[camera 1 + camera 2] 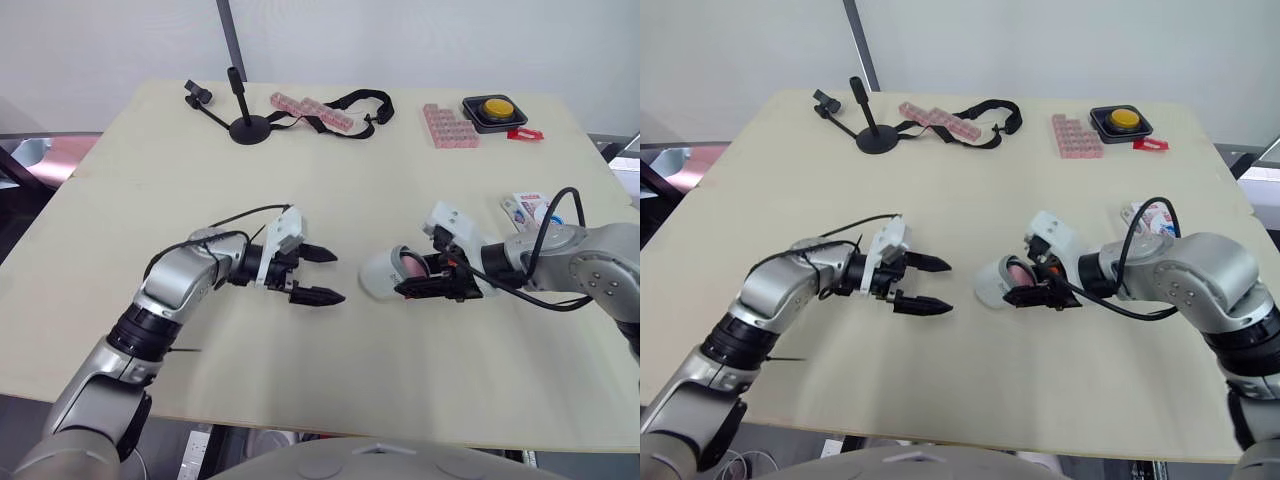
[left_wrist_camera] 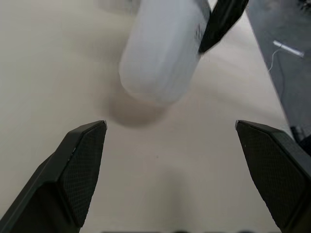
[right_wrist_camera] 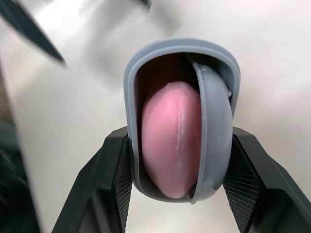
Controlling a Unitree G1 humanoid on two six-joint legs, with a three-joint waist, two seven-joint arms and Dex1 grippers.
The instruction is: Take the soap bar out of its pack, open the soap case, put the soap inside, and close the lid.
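The right gripper (image 1: 432,283) squeezes the grey soap case (image 1: 380,272), one finger on each side; the pink soap bar (image 3: 167,141) sits inside the case, its lid (image 3: 214,136) tilted beside it; the left gripper (image 1: 338,277) is wide open, holding nothing, near the case's round end.
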